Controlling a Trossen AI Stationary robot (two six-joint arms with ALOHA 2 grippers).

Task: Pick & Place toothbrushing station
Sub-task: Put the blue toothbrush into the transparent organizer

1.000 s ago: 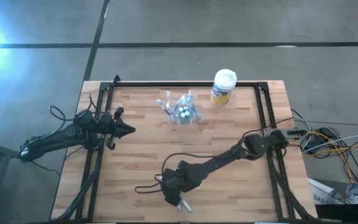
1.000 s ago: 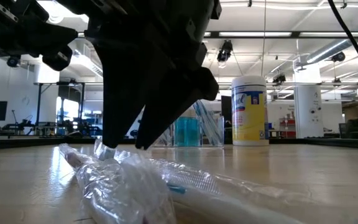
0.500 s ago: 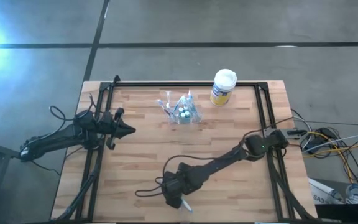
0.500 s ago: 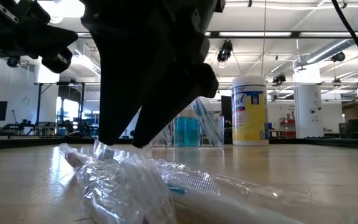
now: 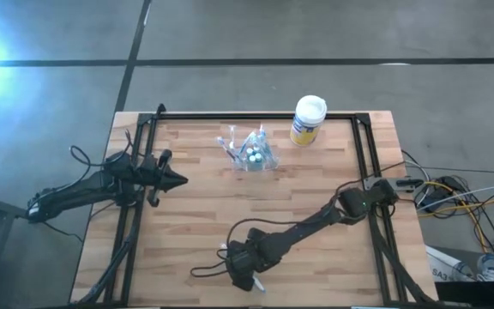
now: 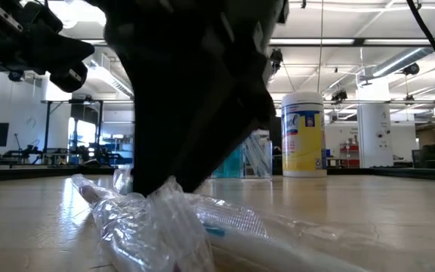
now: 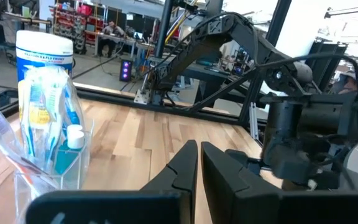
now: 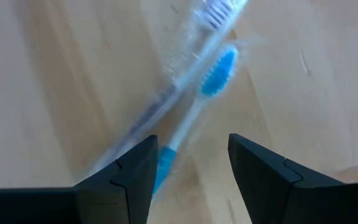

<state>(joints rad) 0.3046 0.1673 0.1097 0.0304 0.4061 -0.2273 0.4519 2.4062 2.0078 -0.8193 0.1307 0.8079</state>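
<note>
High view. The wooden table (image 5: 187, 215) is carrying the toothbrushing station (image 5: 254, 152), a see-through cup standing near the far edge, about midway across. A yellow canister (image 5: 307, 120) with a white lid is standing just to its right, nearer the far rail. The left gripper (image 5: 177, 180) is hovering at the table's left side, fingers pressed together, well apart from the cup. The right gripper (image 5: 245, 279) is reaching down at the near edge over a wrapped toothbrush (image 5: 256, 284), of which only a pale end is showing.

Low view. The right arm is filling the middle as a dark mass, its tip sitting down on crinkled clear wrapping (image 6: 165, 227) lying on the boards. The cup (image 6: 240, 160) and the canister (image 6: 302, 134) are standing behind, side by side.

Left wrist view. The two dark fingers (image 7: 182, 171) are lying close together with only a thin slit between them. The cup (image 7: 45, 140), holding blue-white brushes and a small white-capped tube, is standing ahead of them; the canister (image 7: 42, 46) is rising behind it.

Right wrist view. The fingers (image 8: 135, 171) are standing spread, straddling a blue-headed toothbrush (image 8: 194, 112) in clear wrap. Whether they are touching it I cannot tell.
</note>
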